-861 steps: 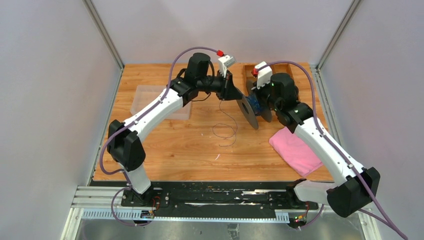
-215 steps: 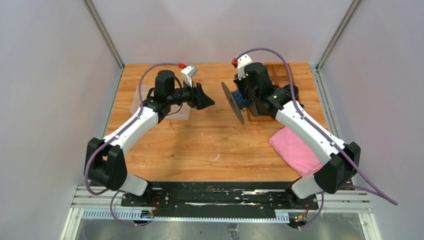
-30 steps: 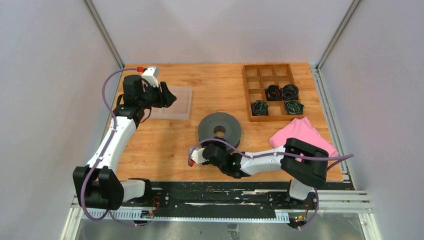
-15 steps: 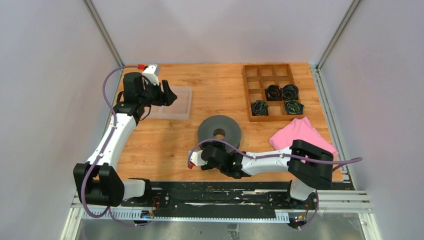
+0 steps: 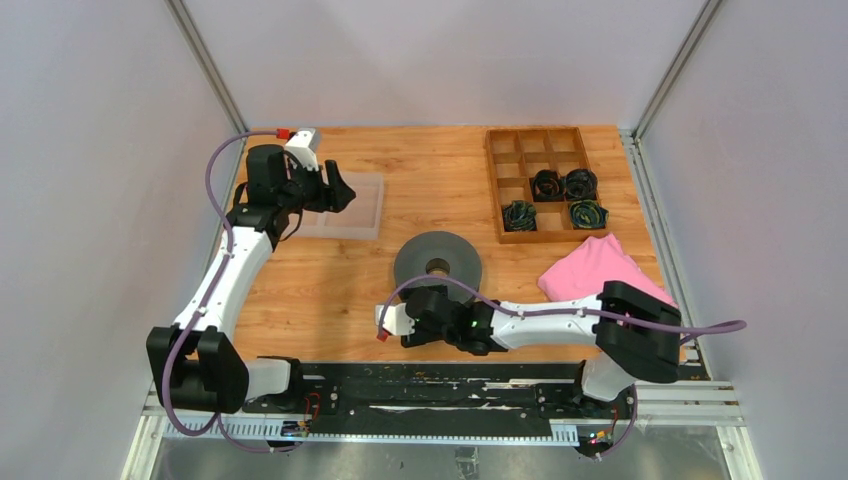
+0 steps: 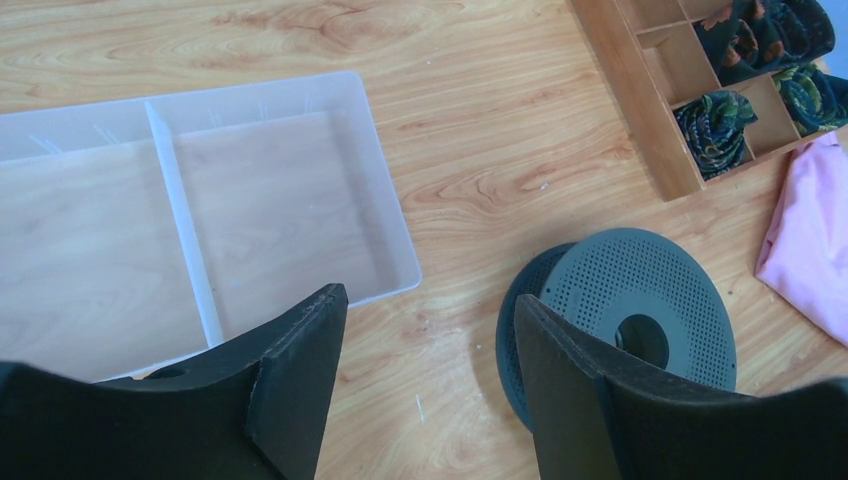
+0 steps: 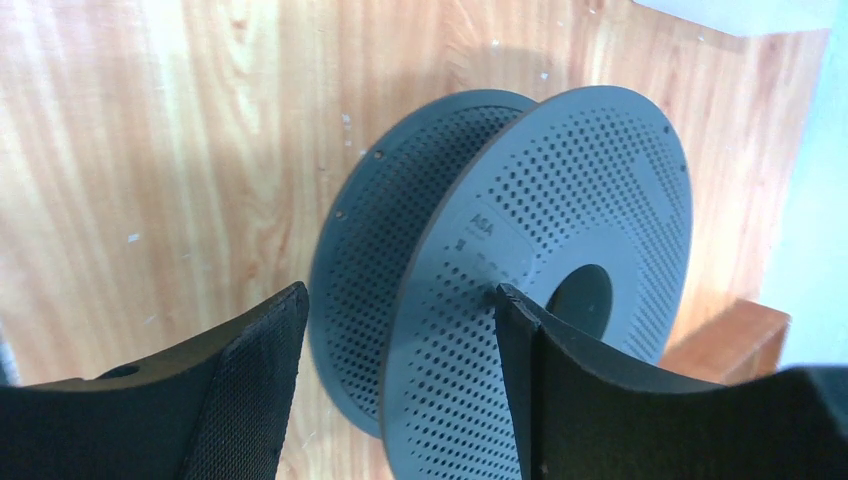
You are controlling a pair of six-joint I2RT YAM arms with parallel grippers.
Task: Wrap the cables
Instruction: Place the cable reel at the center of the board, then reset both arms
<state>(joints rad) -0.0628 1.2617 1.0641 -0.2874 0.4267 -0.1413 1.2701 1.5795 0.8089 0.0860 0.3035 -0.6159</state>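
No loose cables show in any view. A grey perforated spool (image 5: 415, 262) lies flat mid-table. My right gripper (image 5: 437, 300) sits low at its near edge, pointing at it. In the right wrist view the right gripper (image 7: 400, 290) is open, with the spool (image 7: 560, 200) just ahead of the fingertips and the jaws not closed on it. My left gripper (image 5: 340, 190) hovers at the back left over a clear plastic tray (image 5: 370, 215). In the left wrist view the left gripper (image 6: 428, 300) is open with only bare wood between the fingers; the spool (image 6: 640, 290) lies to the right.
A wooden divided organiser (image 5: 493, 185) at the back right holds small dark coiled bundles (image 5: 563, 185). A pink cloth (image 5: 590, 275) lies in front of it, right of the spool. The clear tray (image 6: 280, 200) has two empty compartments. The right arm stretches along the near edge.
The right wrist has come down a long way toward the near edge. The spool now lies flat. The left gripper has moved well to the left.
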